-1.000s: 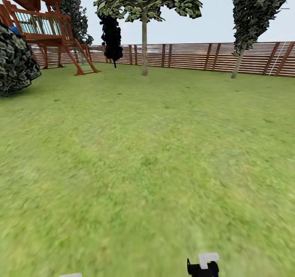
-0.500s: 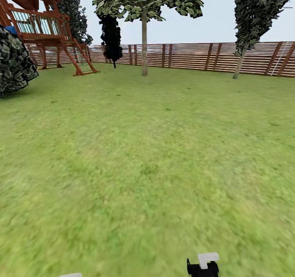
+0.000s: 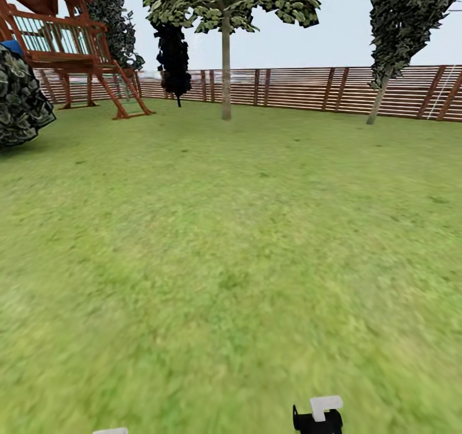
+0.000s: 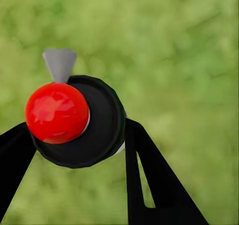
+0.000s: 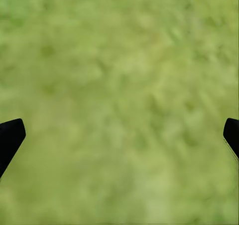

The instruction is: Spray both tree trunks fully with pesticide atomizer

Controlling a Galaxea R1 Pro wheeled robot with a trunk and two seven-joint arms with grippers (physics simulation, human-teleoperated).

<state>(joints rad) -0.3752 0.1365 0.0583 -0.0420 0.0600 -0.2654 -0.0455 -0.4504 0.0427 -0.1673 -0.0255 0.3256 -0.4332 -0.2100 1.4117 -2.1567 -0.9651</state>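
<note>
In the left wrist view the pesticide atomizer (image 4: 102, 130) is seen from above: a round black body, a red ball top and a light-grey nozzle. My left gripper (image 4: 74, 126) is shut on it, one black finger on each side, with blurred grass beneath. That gripper's white tab (image 3: 110, 431) peeks over the head view's bottom edge. My right gripper (image 3: 319, 413) sits low at the bottom right and stands open over bare grass (image 5: 122, 132). Far ahead stands a tree (image 3: 226, 74) with a bare pale trunk and a blocky green crown.
Green lawn (image 3: 231, 241) stretches ahead to a brown slat fence (image 3: 301, 88). A red wooden playset (image 3: 70, 49) and a dark bush (image 3: 19, 100) stand at the far left. Dark columnar trees rise at the back (image 3: 173, 55) and at the right (image 3: 394, 29).
The whole head view has shifted a little: the bush and playset slide left and the right tree slides right, so the camera moved. Both grippers hold their places.
</note>
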